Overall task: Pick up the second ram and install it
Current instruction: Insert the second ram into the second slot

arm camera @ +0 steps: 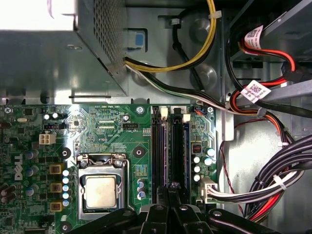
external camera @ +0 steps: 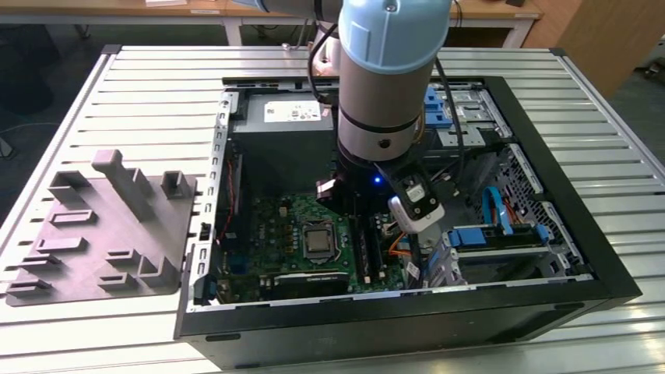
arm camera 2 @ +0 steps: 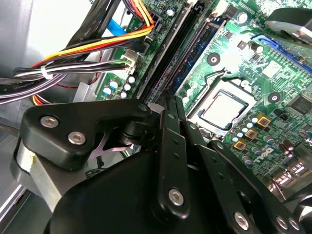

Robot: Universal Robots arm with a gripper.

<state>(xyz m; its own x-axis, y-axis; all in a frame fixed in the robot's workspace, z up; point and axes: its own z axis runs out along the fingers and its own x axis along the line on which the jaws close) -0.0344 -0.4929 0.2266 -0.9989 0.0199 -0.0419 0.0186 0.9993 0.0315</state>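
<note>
Down inside the computer case (external camera: 582, 257), the end effector (arm camera: 171, 187) sits pressed together over the slot rails (arm camera: 168, 146) beside the processor (arm camera: 101, 191), pinching the second ram (arm camera 2: 195, 48), whose bluish edge the second wrist view shows in the rails.

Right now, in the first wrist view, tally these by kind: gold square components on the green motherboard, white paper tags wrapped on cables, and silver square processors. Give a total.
Gold square components on the motherboard: 3
White paper tags on cables: 2
Silver square processor: 1
Total: 6
</note>
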